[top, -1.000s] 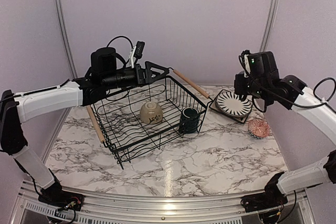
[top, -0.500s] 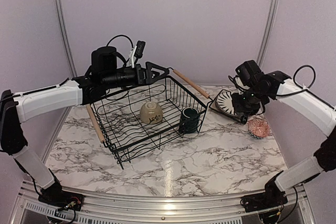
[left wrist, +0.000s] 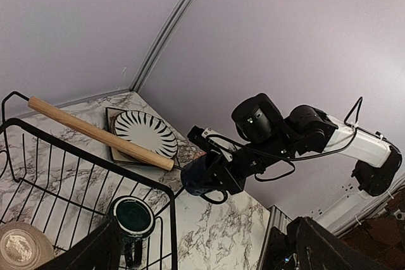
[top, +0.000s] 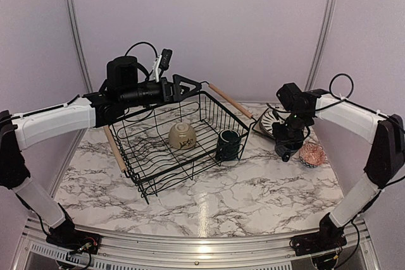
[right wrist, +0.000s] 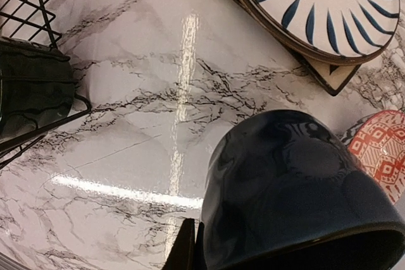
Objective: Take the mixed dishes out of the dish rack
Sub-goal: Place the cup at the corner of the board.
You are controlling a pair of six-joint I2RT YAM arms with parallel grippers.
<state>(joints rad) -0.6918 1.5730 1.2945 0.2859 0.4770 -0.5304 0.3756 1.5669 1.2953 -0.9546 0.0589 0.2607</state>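
Note:
The dish rack (top: 136,156) is a black wire basket with wooden handles, left of centre. It holds a cream bowl (top: 182,136) and a dark green mug (top: 228,145). My left gripper (top: 192,86) is open and empty above the rack's far edge; its fingers (left wrist: 95,251) frame the left wrist view. My right gripper (top: 283,148) is shut on a navy mug (right wrist: 297,188), held low over the table right of the rack. One right finger (right wrist: 185,248) shows beside that mug. The striped round plate (right wrist: 316,4) lies on a square plate (right wrist: 329,71) just behind.
A small pinkish patterned bowl (top: 311,153) sits on the marble right of the held mug, and shows in the right wrist view (right wrist: 380,150). The rack's right wooden handle (left wrist: 101,134) lies between rack and plates. Walls close the back and sides.
My right arm has swung down and leftward from above the striped plate to low over the table, with the navy mug. The left arm has barely moved.

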